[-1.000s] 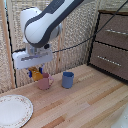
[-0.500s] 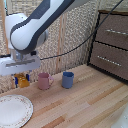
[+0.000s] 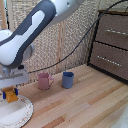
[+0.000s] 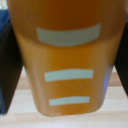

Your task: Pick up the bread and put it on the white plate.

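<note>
At the lower left of the exterior view, the hand (image 3: 10,93) is clamped on the toast (image 3: 11,95), holding it just above the plate (image 3: 22,116) on the bench (image 3: 85,105). In the wrist view the toast (image 4: 67,55) fills the frame between dark fingers (image 4: 9,65). A pink mug (image 3: 45,81) and blue mug (image 3: 67,79) stand mid-frame.

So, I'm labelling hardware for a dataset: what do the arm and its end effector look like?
The arm has smooth, rounded white shells with dark grey joint sections. Its end effector is a white boxy block with short blue-and-dark fingers. No markings are legible.
</note>
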